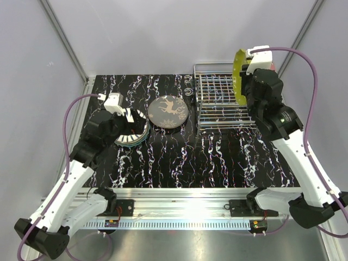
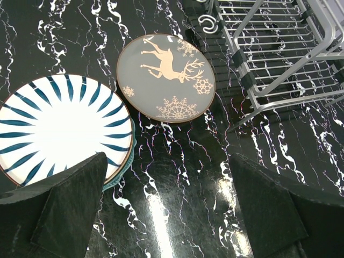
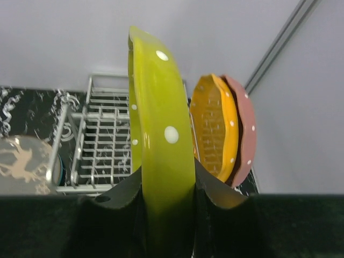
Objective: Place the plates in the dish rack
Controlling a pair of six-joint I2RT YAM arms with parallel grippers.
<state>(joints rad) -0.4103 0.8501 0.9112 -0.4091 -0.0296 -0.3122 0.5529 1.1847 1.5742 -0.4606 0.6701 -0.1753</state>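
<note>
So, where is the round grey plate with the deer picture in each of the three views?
Top external: the round grey deer plate lies mid-picture, left of the chrome wire dish rack.
Left wrist: the plate is upper centre, rack at its right.
Right wrist: the plate is at the lower left edge, cut off.
Shared landmark: the rack.

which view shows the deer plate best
Left wrist: the deer plate lies whole and close, its deer and snowflakes sharp. Top external shows it whole but small; right wrist catches only a blurred part at its left edge.
</note>
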